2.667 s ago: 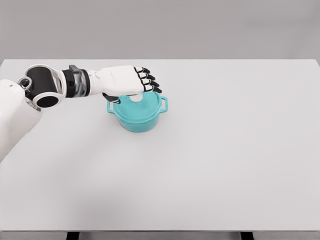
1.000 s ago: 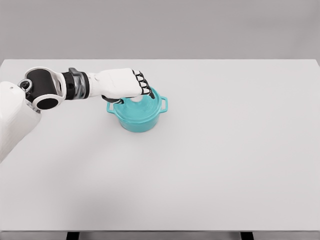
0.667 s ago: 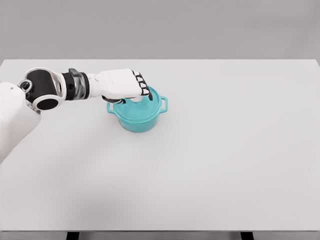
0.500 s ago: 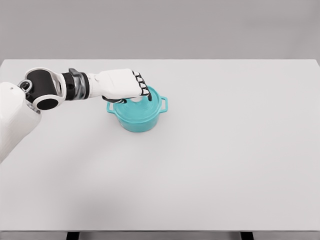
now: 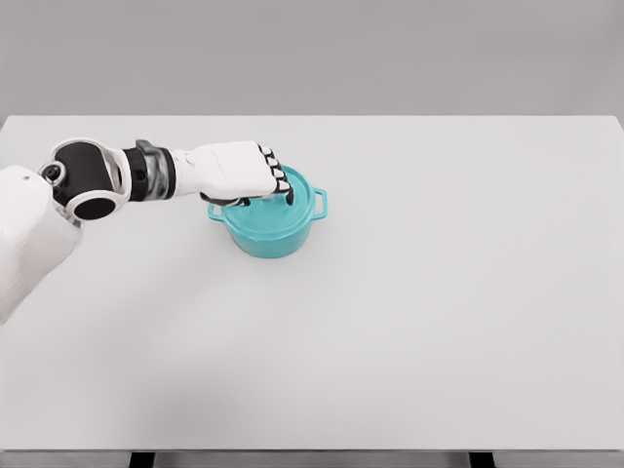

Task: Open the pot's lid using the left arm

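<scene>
My left robot hand [image 5: 244, 174] curls onto the lid [image 5: 276, 205] of the teal pot [image 5: 273, 232], left of centre on the desk [image 5: 439, 292]. I should pinch the hidden knob firmly and lift straight.

There is only one view, from up on the robot's head, looking forward and down over the whole white table [image 5: 439, 322] from fairly far back, with the robot's left arm [image 5: 107, 180] coming in at the left.
</scene>
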You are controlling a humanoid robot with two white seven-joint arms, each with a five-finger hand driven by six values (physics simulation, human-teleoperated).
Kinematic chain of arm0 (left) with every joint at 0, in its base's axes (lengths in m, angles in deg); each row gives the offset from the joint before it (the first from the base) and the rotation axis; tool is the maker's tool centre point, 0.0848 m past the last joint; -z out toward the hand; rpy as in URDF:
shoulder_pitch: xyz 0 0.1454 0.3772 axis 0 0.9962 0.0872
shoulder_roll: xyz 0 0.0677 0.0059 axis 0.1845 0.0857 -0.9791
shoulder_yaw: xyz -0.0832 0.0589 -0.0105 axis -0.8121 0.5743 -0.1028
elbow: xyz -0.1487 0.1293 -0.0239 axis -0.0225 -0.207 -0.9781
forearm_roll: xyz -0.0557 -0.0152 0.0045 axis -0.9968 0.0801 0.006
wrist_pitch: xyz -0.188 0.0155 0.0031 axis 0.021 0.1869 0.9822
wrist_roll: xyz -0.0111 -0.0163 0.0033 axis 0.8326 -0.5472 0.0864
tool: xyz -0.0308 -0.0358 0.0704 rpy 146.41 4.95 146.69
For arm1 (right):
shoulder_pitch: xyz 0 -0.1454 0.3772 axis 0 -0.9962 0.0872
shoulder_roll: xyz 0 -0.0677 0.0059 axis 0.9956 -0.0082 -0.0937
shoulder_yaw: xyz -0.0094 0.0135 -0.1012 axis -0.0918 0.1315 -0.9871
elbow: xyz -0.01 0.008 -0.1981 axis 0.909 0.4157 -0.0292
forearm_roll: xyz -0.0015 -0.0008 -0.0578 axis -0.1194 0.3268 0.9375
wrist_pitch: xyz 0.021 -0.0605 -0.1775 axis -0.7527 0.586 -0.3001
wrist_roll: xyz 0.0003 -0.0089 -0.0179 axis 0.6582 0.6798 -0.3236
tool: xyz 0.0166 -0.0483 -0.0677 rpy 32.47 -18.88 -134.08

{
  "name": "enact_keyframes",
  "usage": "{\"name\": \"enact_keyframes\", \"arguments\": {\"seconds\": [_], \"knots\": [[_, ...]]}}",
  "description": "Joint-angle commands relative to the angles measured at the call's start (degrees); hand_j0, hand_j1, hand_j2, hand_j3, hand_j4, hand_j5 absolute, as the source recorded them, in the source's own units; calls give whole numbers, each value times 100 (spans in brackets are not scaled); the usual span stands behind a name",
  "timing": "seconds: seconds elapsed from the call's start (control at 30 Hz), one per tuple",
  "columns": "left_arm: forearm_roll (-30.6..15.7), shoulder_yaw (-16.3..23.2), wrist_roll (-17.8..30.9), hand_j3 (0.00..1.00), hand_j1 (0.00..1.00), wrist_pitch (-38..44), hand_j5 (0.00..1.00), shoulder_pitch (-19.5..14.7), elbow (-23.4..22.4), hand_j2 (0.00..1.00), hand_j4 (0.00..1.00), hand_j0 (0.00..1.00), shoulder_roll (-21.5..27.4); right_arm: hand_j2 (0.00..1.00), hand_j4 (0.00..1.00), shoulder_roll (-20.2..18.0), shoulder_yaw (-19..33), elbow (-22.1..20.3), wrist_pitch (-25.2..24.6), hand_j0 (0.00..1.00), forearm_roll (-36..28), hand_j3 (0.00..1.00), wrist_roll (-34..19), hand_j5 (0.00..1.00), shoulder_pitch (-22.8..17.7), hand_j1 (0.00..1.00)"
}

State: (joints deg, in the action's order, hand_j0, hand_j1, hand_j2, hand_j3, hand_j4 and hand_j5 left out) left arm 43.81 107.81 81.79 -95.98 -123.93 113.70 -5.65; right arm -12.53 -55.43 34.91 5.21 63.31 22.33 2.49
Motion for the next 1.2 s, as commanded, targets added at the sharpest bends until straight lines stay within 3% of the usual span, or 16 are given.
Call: {"name": "enact_keyframes", "arguments": {"seconds": [0.0, 0.5, 1.17], "knots": [[-19, -5, -3, 70, 70, 15, 70, 0, -1, 70, 70, 70, 2, 100, 100, 0, 1, 0, 1, 100, -4, 100, 0, 100, 0, 100], [-36, -5, -3, 61, 61, 15, 61, 9, -1, 61, 61, 61, 11, 100, 100, 0, 1, 0, 1, 100, -4, 100, 0, 100, 0, 100], [-62, -23, -3, 58, 58, 15, 58, -9, -18, 58, 58, 58, -33, 100, 100, 0, 1, 0, 1, 100, -4, 100, 0, 100, 0, 100]]}}
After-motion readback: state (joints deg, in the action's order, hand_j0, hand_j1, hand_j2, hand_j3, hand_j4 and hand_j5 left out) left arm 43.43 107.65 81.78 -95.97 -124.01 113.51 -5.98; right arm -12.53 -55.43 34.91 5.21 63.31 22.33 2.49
